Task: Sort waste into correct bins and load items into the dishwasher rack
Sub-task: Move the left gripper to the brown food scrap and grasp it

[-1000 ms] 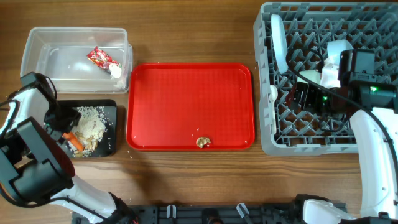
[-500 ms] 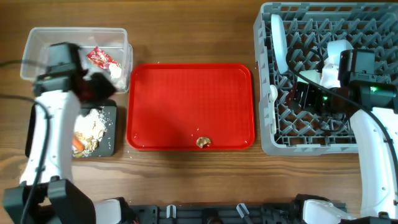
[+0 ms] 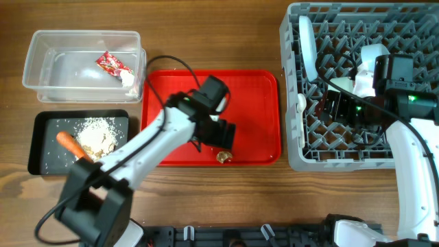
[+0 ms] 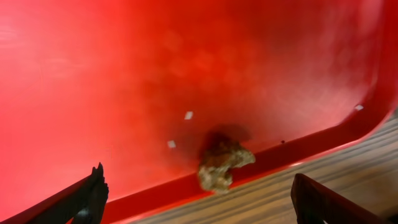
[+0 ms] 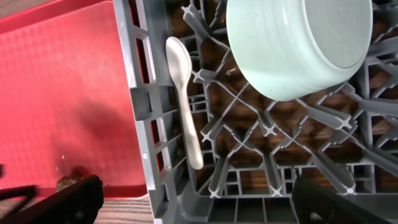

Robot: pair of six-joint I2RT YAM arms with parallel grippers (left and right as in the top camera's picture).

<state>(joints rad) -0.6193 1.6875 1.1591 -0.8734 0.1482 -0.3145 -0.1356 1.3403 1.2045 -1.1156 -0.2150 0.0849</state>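
Note:
A beige food scrap (image 3: 223,156) lies at the front edge of the flat red tray (image 3: 178,96); it also shows in the left wrist view (image 4: 222,164). My left gripper (image 3: 221,135) hangs open just above it, a finger on each side (image 4: 199,202). The black tray (image 3: 41,158) holds an orange carrot (image 3: 68,143) and beige scraps (image 3: 99,134). The clear tub (image 3: 41,55) holds a red-and-white wrapper (image 3: 111,64) and a white tissue (image 3: 128,79). My right gripper (image 3: 336,106) is open over the grey rack (image 3: 291,89), which holds a light blue bowl (image 5: 298,43), a white spoon (image 5: 185,99) and a light blue plate (image 3: 306,44).
Bare wooden table lies in front of the red tray and between the tray and the rack. The rack's grey wall (image 5: 143,124) stands next to the red tray's right edge. The left arm's cable (image 3: 171,62) arcs over the red tray's back edge.
My left arm has swung from the black tray and clear tub at the left across to the red tray, ending open over the scrap. The carrot now lies in the black tray. The right arm has not moved.

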